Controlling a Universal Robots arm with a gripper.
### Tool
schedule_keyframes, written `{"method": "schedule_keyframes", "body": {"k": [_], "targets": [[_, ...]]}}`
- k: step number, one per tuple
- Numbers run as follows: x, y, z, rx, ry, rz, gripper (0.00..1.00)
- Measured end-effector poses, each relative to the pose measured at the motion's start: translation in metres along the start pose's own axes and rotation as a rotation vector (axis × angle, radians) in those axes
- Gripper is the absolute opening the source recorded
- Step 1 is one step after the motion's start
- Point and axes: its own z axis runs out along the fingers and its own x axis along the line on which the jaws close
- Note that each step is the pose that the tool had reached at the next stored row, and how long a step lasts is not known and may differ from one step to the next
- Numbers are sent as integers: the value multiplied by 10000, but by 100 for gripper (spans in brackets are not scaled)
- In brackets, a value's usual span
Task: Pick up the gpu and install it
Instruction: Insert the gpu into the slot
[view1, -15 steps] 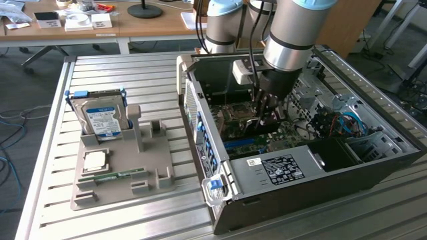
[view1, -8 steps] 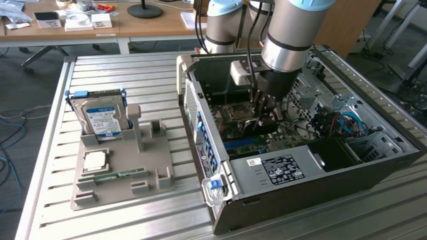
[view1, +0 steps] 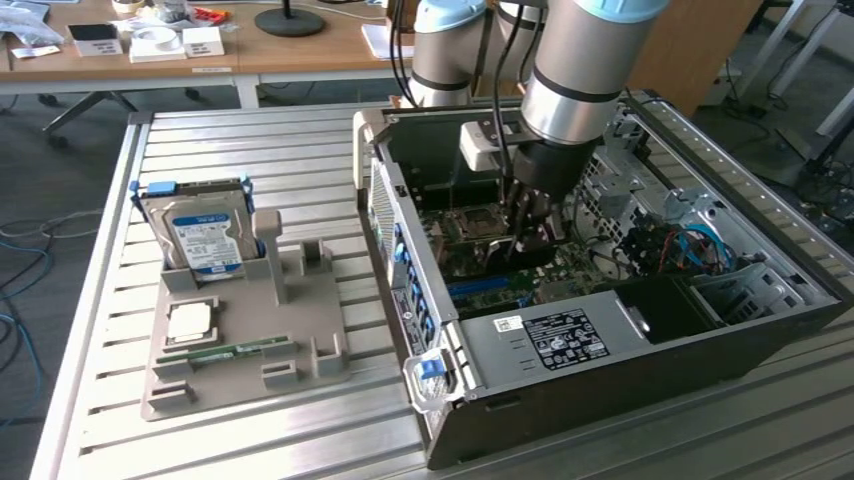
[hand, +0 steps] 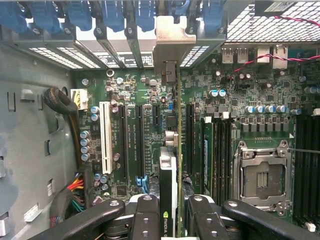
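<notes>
Green gpu (hand: 170, 172), clamped between the jaws, stands inside the computer case (view1: 601, 345).

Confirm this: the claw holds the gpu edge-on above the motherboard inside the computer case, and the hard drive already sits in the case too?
Not quite. The hard drive stands in the grey holder outside the computer case, on the exterior view's left. The rest holds: the claw grips the gpu edge-on above the motherboard inside the case, as the wrist view shows.
</notes>
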Motion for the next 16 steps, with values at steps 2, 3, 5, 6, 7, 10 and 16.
{"method": "schedule_keyframes", "body": {"k": [2, 3, 5, 6, 7, 10, 16], "targets": [[-2, 0, 0, -1, 2, 0, 27], [-2, 0, 0, -1, 2, 0, 27], [-2, 0, 7, 0, -1, 0, 27], [-2, 0, 12, 0, 0, -1, 27], [-1, 0, 15, -1, 2, 0, 27], [-1, 0, 15, -2, 5, 0, 27], [-1, 5, 21, 0, 0, 2, 27]]}}
